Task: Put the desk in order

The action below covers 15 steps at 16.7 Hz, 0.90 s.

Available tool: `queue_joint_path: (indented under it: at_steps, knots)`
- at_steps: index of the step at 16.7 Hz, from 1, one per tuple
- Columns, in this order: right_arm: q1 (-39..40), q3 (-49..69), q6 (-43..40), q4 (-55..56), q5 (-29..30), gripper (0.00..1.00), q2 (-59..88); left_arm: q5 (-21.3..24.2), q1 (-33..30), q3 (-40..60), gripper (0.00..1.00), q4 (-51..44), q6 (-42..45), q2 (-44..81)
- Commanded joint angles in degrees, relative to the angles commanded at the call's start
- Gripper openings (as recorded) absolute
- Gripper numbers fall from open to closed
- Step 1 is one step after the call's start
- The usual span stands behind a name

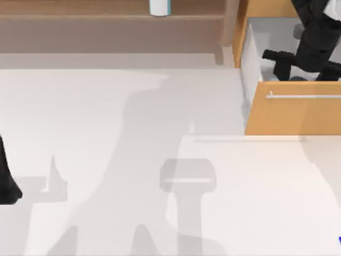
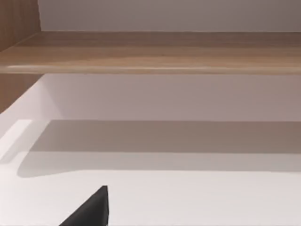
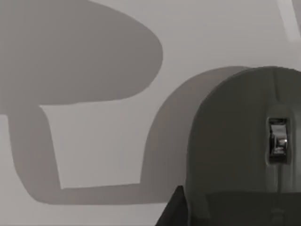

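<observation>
Top view: right end effector (image 1: 277,60) inside open drawer (image 1: 293,114), over grey mouse (image 3: 244,150).

The left arm (image 1: 6,176) is cut off by the top view's left edge. The drawer (image 1: 293,114) is clipped at the right edge. A grey mouse (image 3: 244,150) is cropped in the right wrist view. The white cylinder (image 1: 159,7) on the shelf is chopped off up top.

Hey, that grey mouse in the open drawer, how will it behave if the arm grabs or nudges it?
The mouse looks like a rigid, smooth domed shell, so fingers may slip off its curve. It sits low and broad, so a nudge would probably slide it along the floor of the drawer rather than roll or tip it. Likely light.
</observation>
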Motion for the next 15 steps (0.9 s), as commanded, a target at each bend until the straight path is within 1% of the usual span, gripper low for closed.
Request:
queue_joint_path:
  at_steps: [5, 8, 11, 15]
  knots:
    - [0.07, 0.00, 0.09, 0.00, -0.02, 0.00, -0.06, 0.00, 0.00, 0.00, 1.00, 0.00, 0.00, 0.00]
    - [0.14, -0.44, -0.88, -0.90, 0.32, 0.00, -2.44, 0.00, 0.00, 0.00, 1.00, 0.00, 0.00, 0.00]
    - [0.30, -3.40, -3.26, -1.14, 0.68, 0.00, -7.46, 0.00, 0.00, 0.00, 1.00, 0.00, 0.00, 0.00]
    - [0.43, -8.79, -7.61, 1.74, 0.39, 0.00, -18.46, 0.00, 0.00, 0.00, 1.00, 0.00, 0.00, 0.00]
